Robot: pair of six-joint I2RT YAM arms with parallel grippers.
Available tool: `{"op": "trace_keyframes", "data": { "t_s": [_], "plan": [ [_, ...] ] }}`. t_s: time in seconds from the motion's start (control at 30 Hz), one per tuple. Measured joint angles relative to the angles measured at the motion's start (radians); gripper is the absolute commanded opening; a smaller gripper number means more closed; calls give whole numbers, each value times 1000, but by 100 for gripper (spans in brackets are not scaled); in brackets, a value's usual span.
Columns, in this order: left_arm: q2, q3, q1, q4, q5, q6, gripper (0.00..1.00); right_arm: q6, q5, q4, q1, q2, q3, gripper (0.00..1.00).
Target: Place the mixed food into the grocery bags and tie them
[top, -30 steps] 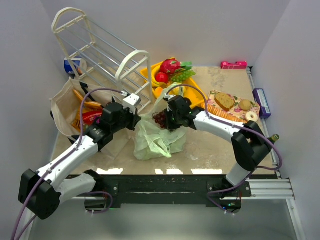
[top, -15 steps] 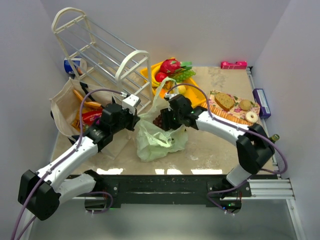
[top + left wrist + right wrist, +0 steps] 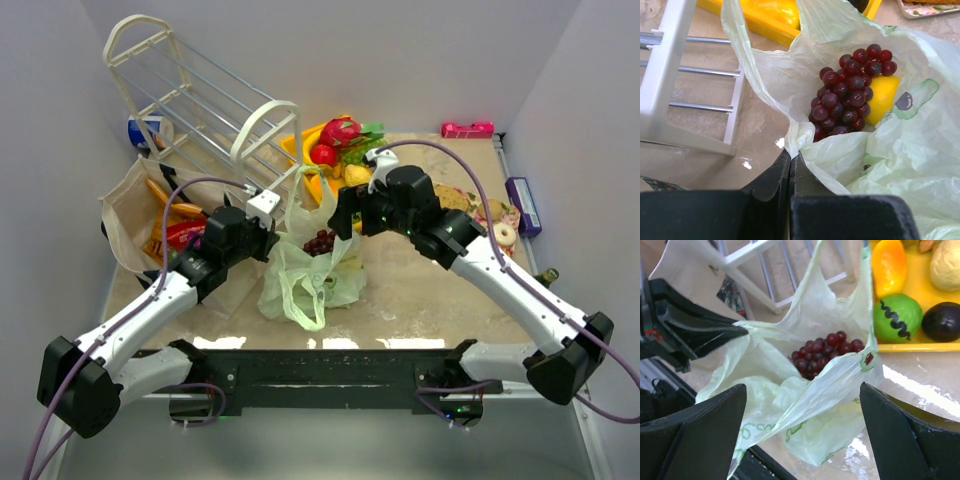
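Grapes (image 3: 822,352) now loose beyond right fingers (image 3: 700,430)

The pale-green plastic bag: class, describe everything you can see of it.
The plastic bag is thin, crinkly, translucent pale green with darker green print. It slumps on the table, mouth open upward, one loop handle raised. Inside lie purple grapes and a yellow piece. The left gripper is shut on its rim.

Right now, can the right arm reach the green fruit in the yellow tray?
Probably yes: the right gripper is open and empty, and the green fruit lies uncovered at the edge of the yellow tray, with a dark fruit close beside it.
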Motion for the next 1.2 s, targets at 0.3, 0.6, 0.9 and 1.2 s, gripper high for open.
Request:
{"op": "trace_keyframes", "data": {
  "t_s": [0.3, 0.6, 0.9, 1.2],
  "plan": [
    [8, 0, -2, -22, -77, 19, 0, -60, 16, 2, -218, 229, 103, 99],
    [18, 0, -3, -26, -108, 39, 0, -163, 196, -24, -226, 680, 346, 93],
    [32, 0, -7, -26, -108, 42, 0, -173, 267, -18, -241, 788, 436, 75],
    [33, 0, -7, -26, -107, 42, 0, -172, 262, -23, -282, 814, 388, 76]
  ]
}}
